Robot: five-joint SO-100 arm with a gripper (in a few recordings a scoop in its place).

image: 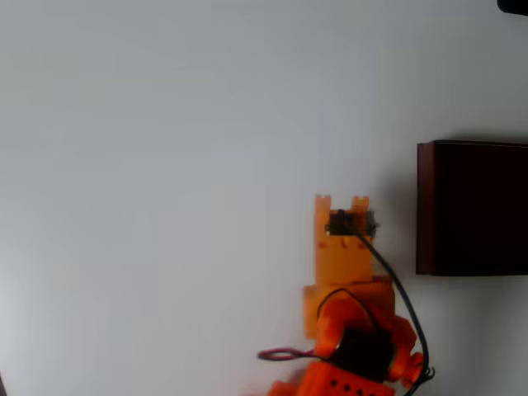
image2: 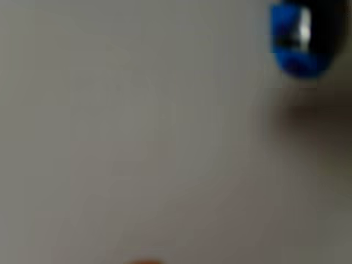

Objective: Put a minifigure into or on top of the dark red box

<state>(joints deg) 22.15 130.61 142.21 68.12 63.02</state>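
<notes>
While its grip cannot be told, orange end effector left of dark red box.

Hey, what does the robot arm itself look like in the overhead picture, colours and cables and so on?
The arm is bright orange plastic, blocky in shape. Its gripper ends in two short, flat, square-tipped orange prongs with notched ends. A small dark part sits just behind them. A thin black cable runs back along the arm in a curve, and a reddish wire loop sticks out near the base.

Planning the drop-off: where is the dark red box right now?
In the overhead view the dark red box sits on the white table at the right edge, partly cut off, just right of the orange arm.
</notes>
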